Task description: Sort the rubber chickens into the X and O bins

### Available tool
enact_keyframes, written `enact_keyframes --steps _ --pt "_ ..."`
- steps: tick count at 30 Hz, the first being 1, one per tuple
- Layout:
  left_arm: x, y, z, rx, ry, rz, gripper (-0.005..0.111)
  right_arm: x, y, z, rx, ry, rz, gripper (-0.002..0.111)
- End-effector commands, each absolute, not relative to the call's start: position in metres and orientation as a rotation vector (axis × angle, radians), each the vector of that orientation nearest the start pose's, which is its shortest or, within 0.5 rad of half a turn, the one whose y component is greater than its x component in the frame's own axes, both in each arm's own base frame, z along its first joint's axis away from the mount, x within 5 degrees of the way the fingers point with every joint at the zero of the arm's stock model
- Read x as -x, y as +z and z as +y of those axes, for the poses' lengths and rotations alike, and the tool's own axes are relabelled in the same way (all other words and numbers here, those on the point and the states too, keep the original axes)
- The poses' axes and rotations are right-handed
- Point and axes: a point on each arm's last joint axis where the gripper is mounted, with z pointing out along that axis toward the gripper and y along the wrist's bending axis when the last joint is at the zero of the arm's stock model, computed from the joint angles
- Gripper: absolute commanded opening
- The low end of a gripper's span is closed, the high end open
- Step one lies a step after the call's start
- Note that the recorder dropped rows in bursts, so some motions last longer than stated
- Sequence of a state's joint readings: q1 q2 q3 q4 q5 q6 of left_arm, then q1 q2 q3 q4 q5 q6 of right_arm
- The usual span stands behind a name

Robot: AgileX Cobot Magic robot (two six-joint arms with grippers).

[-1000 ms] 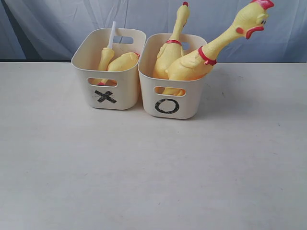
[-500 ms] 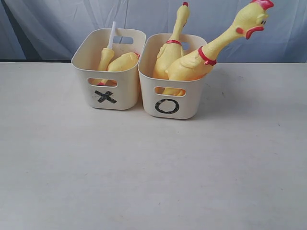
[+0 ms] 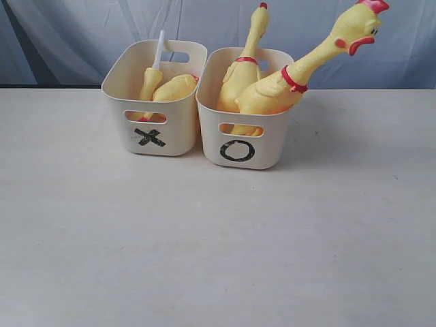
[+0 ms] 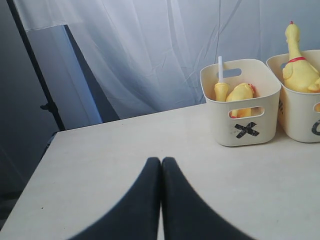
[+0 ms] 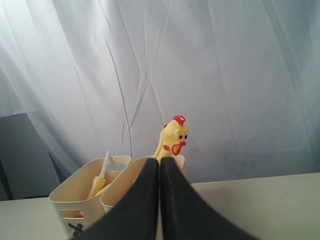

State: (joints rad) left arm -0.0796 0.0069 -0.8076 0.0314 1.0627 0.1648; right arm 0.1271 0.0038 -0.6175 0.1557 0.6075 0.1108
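Two cream bins stand side by side at the back of the table. The X bin [image 3: 153,119] holds a headless chicken with a white stick [image 3: 151,78] and another headless chicken [image 3: 176,87]. In the O bin [image 3: 240,139] a chicken with a head [image 3: 300,71] leans out to the right, and a second one [image 3: 244,65] stands upright. Neither arm shows in the exterior view. My left gripper [image 4: 161,161] is shut and empty over bare table, well short of the X bin [image 4: 245,122]. My right gripper [image 5: 159,161] is shut and empty, pointing at the O bin [image 5: 122,187] and the chicken's head [image 5: 175,137].
A pale curtain [image 3: 88,34] hangs behind the table. A dark stand [image 4: 35,75] rises beyond the table's far left edge in the left wrist view. Bare tabletop [image 3: 218,245] spreads in front of the bins.
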Motion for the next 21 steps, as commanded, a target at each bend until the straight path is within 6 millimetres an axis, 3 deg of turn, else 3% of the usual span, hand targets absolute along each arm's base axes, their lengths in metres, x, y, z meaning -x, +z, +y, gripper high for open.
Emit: enact_keyframes --steps 1,8,10,15,21 --pt "0.052 0.356 0.007 -0.201 0.108 1.720 0.000 0.016 0.350 0.007 -0.015 0.370 1.469 0.001" --pt "0.052 0.356 0.006 -0.203 0.100 1.722 0.000 0.016 0.350 0.007 -0.015 0.370 1.471 0.001" --pt "0.044 0.352 0.003 -0.206 0.066 1.696 0.000 0.016 0.350 0.007 -0.015 0.370 1.469 0.001" --pt "0.024 0.360 0.000 -0.171 0.042 1.436 0.000 0.017 0.360 0.004 -0.019 0.338 1.357 0.001" --pt "0.008 0.363 0.000 -0.124 0.048 1.125 0.000 0.027 0.387 -0.003 0.005 0.205 1.025 0.001"
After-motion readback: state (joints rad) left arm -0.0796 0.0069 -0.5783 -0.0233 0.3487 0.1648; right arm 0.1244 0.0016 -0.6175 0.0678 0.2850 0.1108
